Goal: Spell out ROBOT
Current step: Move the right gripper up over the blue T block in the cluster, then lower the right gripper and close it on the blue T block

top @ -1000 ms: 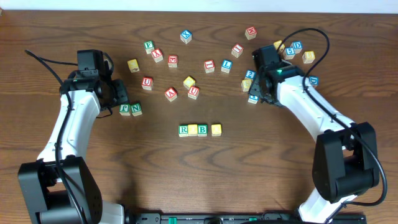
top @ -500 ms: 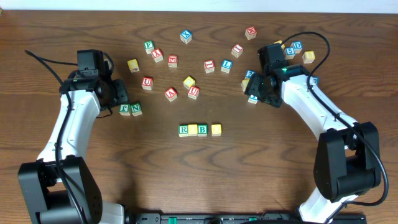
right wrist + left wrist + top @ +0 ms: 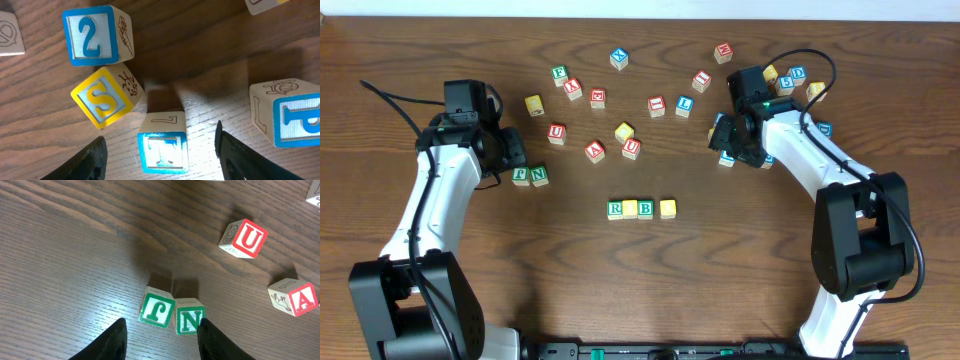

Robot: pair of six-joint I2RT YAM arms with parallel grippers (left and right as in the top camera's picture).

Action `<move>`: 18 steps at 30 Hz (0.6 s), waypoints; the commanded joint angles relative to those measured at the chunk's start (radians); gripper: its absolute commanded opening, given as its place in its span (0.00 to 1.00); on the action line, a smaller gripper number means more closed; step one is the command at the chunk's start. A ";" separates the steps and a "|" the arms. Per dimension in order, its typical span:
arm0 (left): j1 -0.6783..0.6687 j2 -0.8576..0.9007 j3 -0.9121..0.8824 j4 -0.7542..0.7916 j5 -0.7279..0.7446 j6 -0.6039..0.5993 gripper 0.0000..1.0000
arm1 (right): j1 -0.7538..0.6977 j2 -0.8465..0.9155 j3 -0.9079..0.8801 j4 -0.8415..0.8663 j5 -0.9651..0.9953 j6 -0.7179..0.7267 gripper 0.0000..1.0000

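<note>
ROBOT cubes (image 3: 638, 209): four in a row at centre: green R (image 3: 615, 208), yellow cube (image 3: 630, 208), green B (image 3: 645, 208), gap, second yellow cube (image 3: 667, 208) | one blue T cube (image 3: 163, 150) at 2 o'clock from the row, untouched between the spread fingers of the right gripper (image 3: 160, 142) | left gripper (image 3: 160, 327) spread over F cube (image 3: 157, 311) and N cube (image 3: 190, 321) | since a second ago: row unchanged, right wrist shifted toward 9 o'clock

Cube faces: green R (image 3: 615, 208), green B (image 3: 646, 208), green N (image 3: 190, 320) — blue 2 (image 3: 91, 36), blue T (image 3: 163, 152), red U (image 3: 248, 239)

Desk (image 3: 740, 260): dark brown wood, grain running left-right, fills nearly whole overhead view. Pale strip (image 3: 640, 8) along far edge; wall or floor, cannot tell. Bright glare patches on wood in both wrist views; soft shadows.
</note>
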 commanded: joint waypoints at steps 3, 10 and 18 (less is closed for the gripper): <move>0.001 -0.008 0.018 -0.003 -0.004 0.007 0.45 | -0.001 0.003 0.019 -0.014 0.029 -0.005 0.64; 0.001 -0.008 0.018 -0.003 -0.004 0.007 0.45 | -0.001 0.003 0.019 -0.034 0.055 0.036 0.63; 0.001 -0.008 0.018 -0.003 -0.004 0.007 0.45 | 0.000 0.003 0.019 -0.037 0.055 0.051 0.63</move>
